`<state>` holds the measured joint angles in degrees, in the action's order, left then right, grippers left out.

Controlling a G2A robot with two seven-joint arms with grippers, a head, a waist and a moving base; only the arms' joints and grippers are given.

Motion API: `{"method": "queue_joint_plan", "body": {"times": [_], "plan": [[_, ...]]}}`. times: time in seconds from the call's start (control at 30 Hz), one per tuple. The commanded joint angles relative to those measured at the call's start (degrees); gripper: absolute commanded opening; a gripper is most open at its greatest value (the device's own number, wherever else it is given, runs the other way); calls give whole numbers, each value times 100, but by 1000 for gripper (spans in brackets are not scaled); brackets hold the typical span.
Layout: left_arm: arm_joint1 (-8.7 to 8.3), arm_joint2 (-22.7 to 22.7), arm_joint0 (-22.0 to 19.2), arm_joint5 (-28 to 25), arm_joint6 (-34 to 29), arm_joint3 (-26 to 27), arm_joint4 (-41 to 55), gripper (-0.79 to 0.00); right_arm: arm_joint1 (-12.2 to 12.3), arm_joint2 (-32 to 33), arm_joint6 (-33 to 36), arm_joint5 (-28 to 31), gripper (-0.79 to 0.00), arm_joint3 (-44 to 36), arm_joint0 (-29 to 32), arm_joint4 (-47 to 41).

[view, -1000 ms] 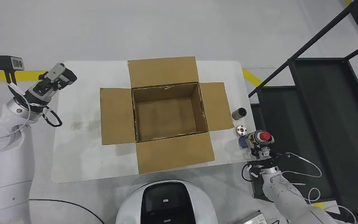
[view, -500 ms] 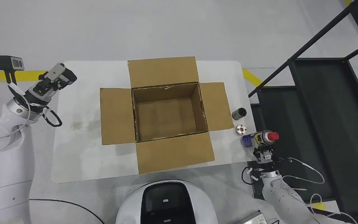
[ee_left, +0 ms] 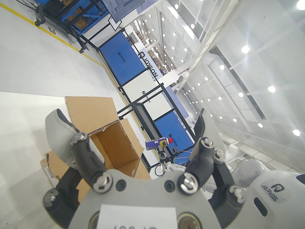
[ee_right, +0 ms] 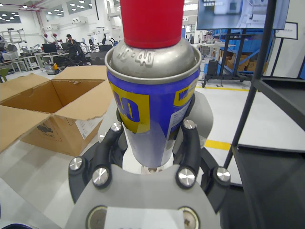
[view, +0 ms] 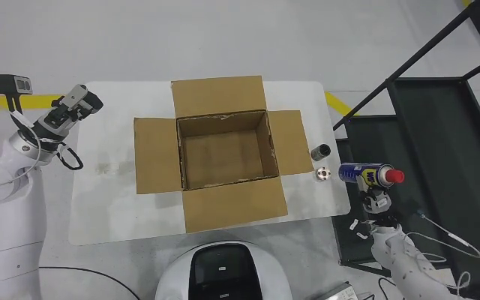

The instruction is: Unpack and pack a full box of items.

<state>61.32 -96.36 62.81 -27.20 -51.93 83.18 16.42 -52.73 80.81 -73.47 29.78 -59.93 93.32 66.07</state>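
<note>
An open cardboard box (view: pixel 225 154) stands in the middle of the white table (view: pixel 112 202), its four flaps spread and its inside bare. My right gripper (view: pixel 371 187) is shut on a blue spray can (view: pixel 364 174) with a red cap, held just past the table's right edge and seen lying sideways from above. In the right wrist view the spray can (ee_right: pixel 152 84) stands between the right gripper's (ee_right: pixel 155 129) fingers, with the box (ee_right: pixel 47 101) beside it. My left gripper (view: pixel 77 100) hangs open over the table's far left corner; the left wrist view shows this left gripper (ee_left: pixel 128 120) holding nothing.
A small dark cylinder (view: pixel 321 151) and a small round silver part (view: pixel 323 174) sit on the table beside the box's right flap. A black metal rack (view: pixel 420 127) stands close to the right of the table.
My right gripper has carried the spray can up and to the right, away from the small parts, and the can now looks turned sideways. The left arm has kept still.
</note>
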Motion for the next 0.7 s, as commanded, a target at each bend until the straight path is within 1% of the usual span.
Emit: {"method": "queue_joint_plan", "body": {"times": [0.0,0.07,0.17,0.3,0.4,0.67], "plan": [[0,0,0,0,0,0,0,0,49,212,309,-19,-785,-523,156,94],[0,0,0,0,0,0,0,0,85,395,671,-58,-785,-994,286,151],[0,0,0,0,0,0,0,0,106,606,1202,-24,-785,-1568,429,3],[0,0,0,0,0,0,0,0,94,714,1792,155,-785,-1942,455,-371],[0,0,0,0,0,0,0,0,70,711,1987,453,-785,-2045,431,-678],[0,0,0,0,0,0,0,0,70,711,1987,453,-785,-2045,431,-678]]}}
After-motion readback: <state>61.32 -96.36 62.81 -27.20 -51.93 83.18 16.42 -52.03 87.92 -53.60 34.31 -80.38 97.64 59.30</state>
